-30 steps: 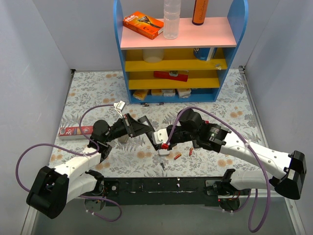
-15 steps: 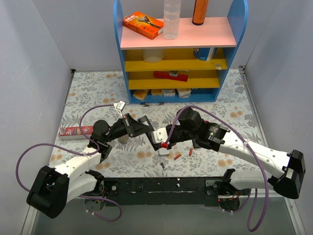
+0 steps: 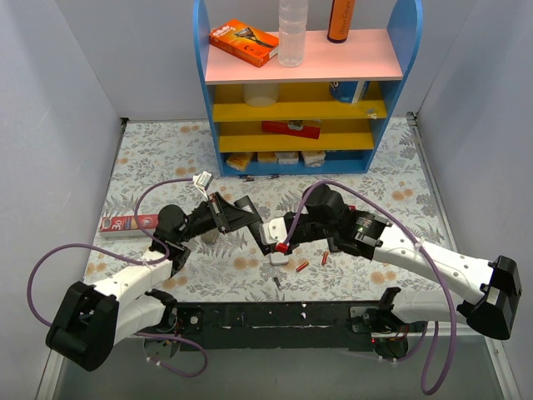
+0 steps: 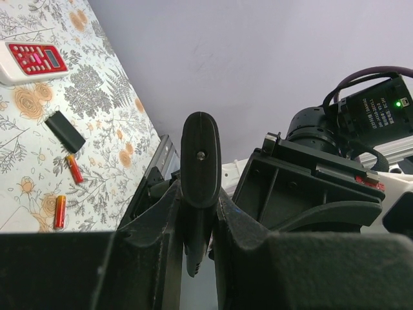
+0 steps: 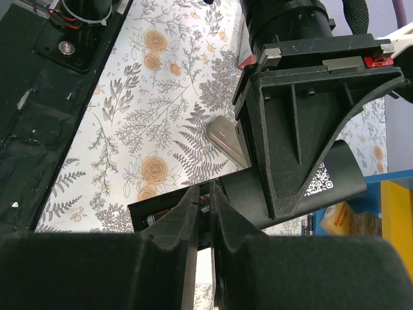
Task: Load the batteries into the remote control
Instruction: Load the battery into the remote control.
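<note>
Above the floral table (image 3: 166, 154), just ahead of the bases, my left claw (image 3: 248, 218) and right claw (image 5: 205, 195) meet tip to tip, and the top view matches the frame from 1 second back almost exactly: arms, cables and loose items sit where they did, with at most a slight settling of my right wrist. My left claw is clamped hard on the remote control (image 4: 199, 155), holding it clear of the surface. My right claw is drawn in to a thin slit at the remote's open battery bay; whether it pinches anything there I cannot tell. From above, both claws cover most of the remote. The bay is dim, and 1 dark cell seems to lie in it. The remote's long axis runs from my left claw toward my right, roughly front to back over the table, its rounded end leading and its dark, labelled back turned to my right wrist camera. On the table, 2 of the batteries (image 3: 302, 266) lie near a black cover (image 3: 276, 282), with a white remote with red buttons (image 4: 32, 59) beyond.
</note>
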Available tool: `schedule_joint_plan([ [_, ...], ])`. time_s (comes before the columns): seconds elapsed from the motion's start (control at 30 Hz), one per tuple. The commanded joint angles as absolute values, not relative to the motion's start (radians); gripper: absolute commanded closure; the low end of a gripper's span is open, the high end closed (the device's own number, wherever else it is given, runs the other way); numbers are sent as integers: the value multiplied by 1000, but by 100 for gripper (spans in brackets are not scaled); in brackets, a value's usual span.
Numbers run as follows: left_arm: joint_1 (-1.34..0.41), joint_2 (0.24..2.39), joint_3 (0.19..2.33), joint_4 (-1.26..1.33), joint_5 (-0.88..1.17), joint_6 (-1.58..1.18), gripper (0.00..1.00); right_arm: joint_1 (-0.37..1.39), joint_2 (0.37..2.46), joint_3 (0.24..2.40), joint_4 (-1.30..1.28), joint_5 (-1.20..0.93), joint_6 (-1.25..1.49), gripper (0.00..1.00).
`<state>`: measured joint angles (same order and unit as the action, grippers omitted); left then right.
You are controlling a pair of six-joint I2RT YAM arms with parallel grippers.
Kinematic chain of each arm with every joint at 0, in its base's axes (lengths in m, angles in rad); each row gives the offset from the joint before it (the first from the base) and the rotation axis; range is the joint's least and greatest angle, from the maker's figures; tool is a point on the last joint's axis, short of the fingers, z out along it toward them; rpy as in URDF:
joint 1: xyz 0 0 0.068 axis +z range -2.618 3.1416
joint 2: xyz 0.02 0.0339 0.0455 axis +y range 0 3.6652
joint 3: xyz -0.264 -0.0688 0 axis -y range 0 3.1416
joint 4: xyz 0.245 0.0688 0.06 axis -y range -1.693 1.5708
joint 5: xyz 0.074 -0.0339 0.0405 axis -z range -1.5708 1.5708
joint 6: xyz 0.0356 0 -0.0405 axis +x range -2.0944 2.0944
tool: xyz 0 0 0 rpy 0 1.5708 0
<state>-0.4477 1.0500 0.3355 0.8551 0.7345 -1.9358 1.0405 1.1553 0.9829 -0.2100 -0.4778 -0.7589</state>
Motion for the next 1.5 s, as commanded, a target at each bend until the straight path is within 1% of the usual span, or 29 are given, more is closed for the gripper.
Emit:
schedule_joint_plan([
  [0.0, -445, 986, 405, 936, 730, -1968, 100, 1034, 1167, 922, -305, -456, -715, 84],
  [0.2, -443, 976, 414, 951, 759, -1933, 100, 1019, 1172, 894, -282, -442, -703, 84],
  [0.5, -445, 962, 425, 999, 788, -1919, 100, 1006, 1230, 868, -233, -492, -664, 84],
  [0.7, -445, 1026, 446, 982, 792, -1902, 100, 999, 1247, 874, -152, -541, -644, 81],
  [0.77, -445, 1019, 442, 922, 778, -1858, 100, 999, 1258, 926, -192, -549, -643, 78],
  [0.8, -443, 1011, 446, 816, 740, -1782, 100, 999, 1268, 945, -204, -554, -643, 74],
  [0.87, -445, 990, 465, 677, 691, -1679, 100, 999, 1279, 1014, -244, -578, -623, 71],
  [0.9, -443, 982, 472, 553, 627, -1604, 100, 999, 1285, 1035, -256, -586, -588, 68],
  [0.97, -443, 962, 497, 444, 548, -1528, 100, 999, 1284, 1086, -278, -580, -539, 66],
  [1.0, -443, 941, 503, 360, 484, -1502, 100, 999, 1278, 1092, -279, -575, -520, 61],
  [1.1, -445, 887, 497, 261, 394, -1439, 100, 999, 1235, 1069, -239, -545, -437, 50],
  [1.13, -443, 874, 492, 244, 347, -1430, 100, 999, 1221, 1057, -227, -534, -395, 44],
  [1.2, -445, 851, 471, 215, 310, -1419, 100, 999, 1177, 1022, -195, -500, -348, 39],
  [1.27, -443, 838, 463, 184, 249, -1419, 100, 999, 1152, 1005, -199, -416, -280, 39],
  [1.33, -443, 831, 463, 161, 232, -1425, 100, 999, 1117, 956, -212, -346, -238, 39],
  [1.47, -443, 776, 474, 134, 181, -1427, 100, 999, 1100, 865, -279, -255, -105, 41],
])
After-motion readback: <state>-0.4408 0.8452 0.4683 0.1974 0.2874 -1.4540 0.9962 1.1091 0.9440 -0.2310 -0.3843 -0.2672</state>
